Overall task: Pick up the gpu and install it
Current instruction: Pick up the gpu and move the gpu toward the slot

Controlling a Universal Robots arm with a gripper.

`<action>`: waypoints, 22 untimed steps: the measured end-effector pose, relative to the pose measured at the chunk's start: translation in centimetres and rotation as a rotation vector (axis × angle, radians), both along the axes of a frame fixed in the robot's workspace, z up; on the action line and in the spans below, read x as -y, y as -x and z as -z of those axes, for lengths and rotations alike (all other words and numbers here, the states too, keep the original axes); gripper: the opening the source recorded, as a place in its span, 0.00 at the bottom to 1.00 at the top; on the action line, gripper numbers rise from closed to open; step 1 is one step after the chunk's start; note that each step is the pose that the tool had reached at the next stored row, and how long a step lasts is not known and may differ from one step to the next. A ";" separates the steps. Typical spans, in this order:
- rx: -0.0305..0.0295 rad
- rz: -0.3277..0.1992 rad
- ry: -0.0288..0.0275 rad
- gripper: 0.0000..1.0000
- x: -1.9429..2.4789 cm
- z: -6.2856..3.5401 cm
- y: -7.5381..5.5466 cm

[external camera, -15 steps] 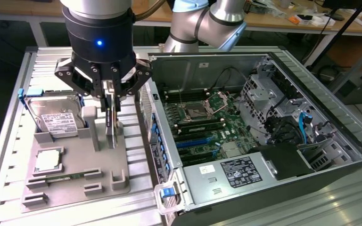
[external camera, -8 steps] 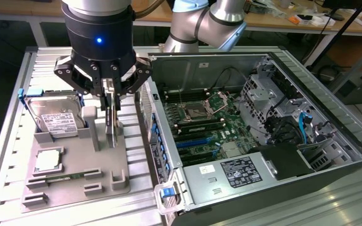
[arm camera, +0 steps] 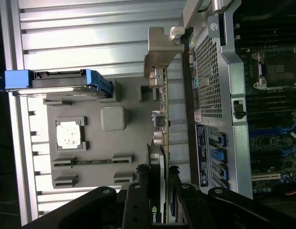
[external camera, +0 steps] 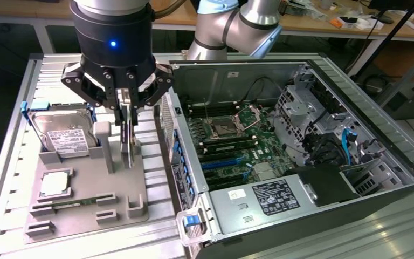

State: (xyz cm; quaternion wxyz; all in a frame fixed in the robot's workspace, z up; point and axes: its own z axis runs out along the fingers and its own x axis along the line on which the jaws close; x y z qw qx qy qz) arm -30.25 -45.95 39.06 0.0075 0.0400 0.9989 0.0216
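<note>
My black jaws are clamped on the top edge of the one gpu [external camera: 129, 143], a thin dark card with a silver end bracket. It stands on edge over the single grey moulded fixture tray [external camera: 149, 181]; I cannot tell whether its lower edge touches the tray. On that tray I count one silver hard drive with a white label [external camera: 67, 135], one square silver processor chip [external camera: 54, 184] and one slim green memory stick [external camera: 77, 203]. One open metal computer case [external camera: 228, 73] sits just beside the tray, at the exterior view's right. Everything rests on a ribbed aluminium tabletop [external camera: 9, 178]; a cluttered wooden bench [external camera: 408, 29] runs behind.
</note>
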 end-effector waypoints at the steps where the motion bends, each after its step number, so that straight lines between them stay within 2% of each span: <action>1: 0.0001 0.000 0.0000 0.27 0.00 -0.02 0.0; 22: 0.0000 0.000 0.0000 0.27 0.00 -0.45 0.0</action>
